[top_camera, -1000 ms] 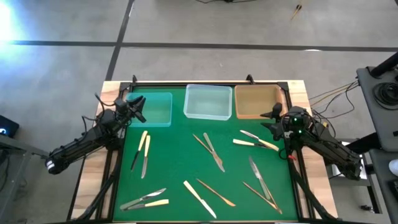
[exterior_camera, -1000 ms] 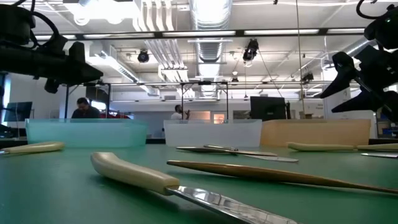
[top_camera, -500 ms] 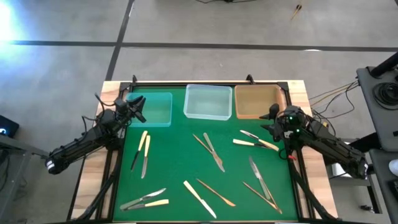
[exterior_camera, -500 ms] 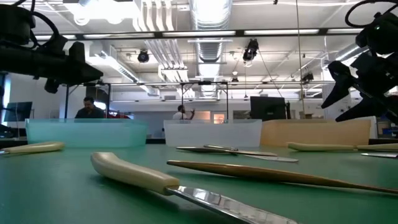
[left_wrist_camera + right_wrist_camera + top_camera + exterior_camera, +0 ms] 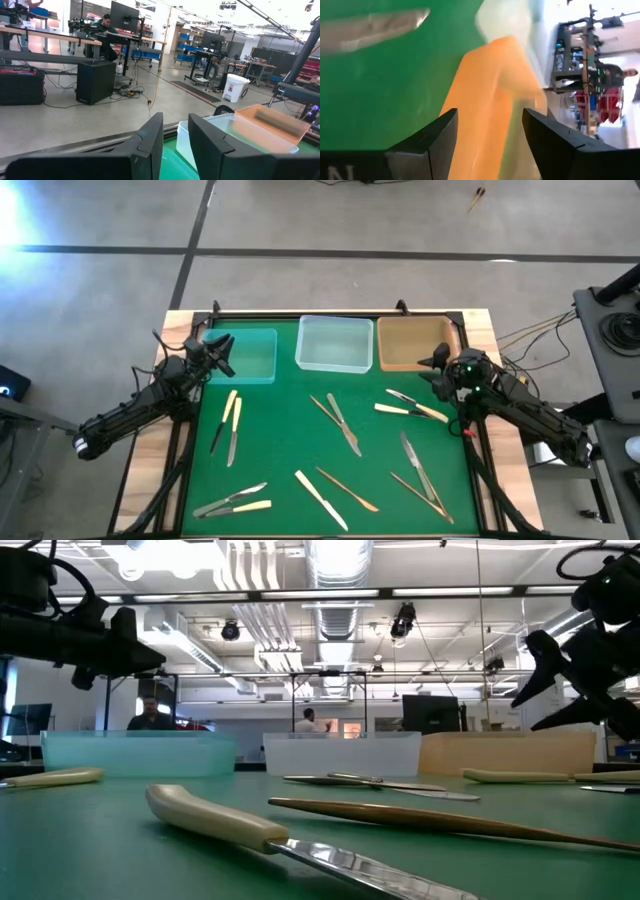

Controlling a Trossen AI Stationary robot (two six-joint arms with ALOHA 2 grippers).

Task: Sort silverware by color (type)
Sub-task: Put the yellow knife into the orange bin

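The silverware lies scattered flat on the green mat: a cream and silver pair at the left, a crossed pair in the middle, cream and silver pieces at the right, and more near the front edge. In the low view a cream-handled knife and a bronze piece lie closest. My left gripper hangs open above the teal tray's left side. My right gripper hovers open by the orange tray's near right corner. Neither holds anything.
Three trays stand in a row along the far edge: teal, clear and orange. The right wrist view shows the orange tray and a silver piece on the mat. People move in the room beyond.
My right gripper has shifted a little toward the far edge, closer to the orange tray, and turned slightly. The silverware and my left arm have kept still.
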